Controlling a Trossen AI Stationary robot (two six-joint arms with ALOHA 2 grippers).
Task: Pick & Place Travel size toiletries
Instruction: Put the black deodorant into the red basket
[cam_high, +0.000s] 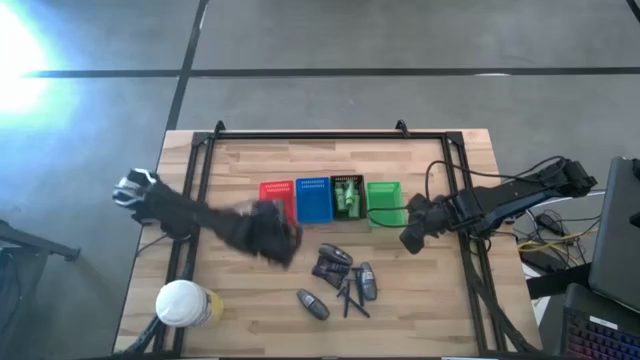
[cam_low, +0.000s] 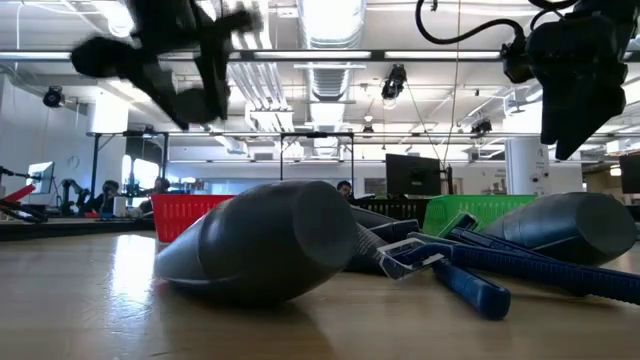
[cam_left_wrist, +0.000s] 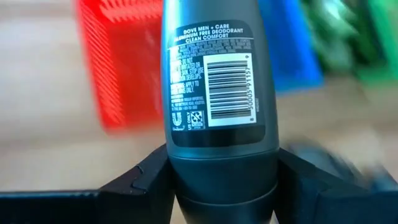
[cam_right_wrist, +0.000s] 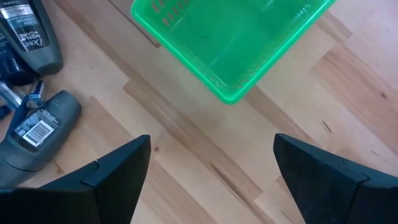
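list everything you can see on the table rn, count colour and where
baskets: four in a row mid-table, red, blue, black, green; the black one holds bright green bottles, count unclear
grey deodorant tubes: one held in the left gripper; several more lying in the pile in front of the baskets
dark packets: count unclear, in that pile
blue razors: a few, lying among the tubes
white-capped yellowish container: one, front left corner
table: one, light wood
left gripper: by the red basket, shut on a tube
right gripper: open, beside the green basket

Matt grey plastic tube (cam_left_wrist: 217, 93), wooden table (cam_high: 250, 310)
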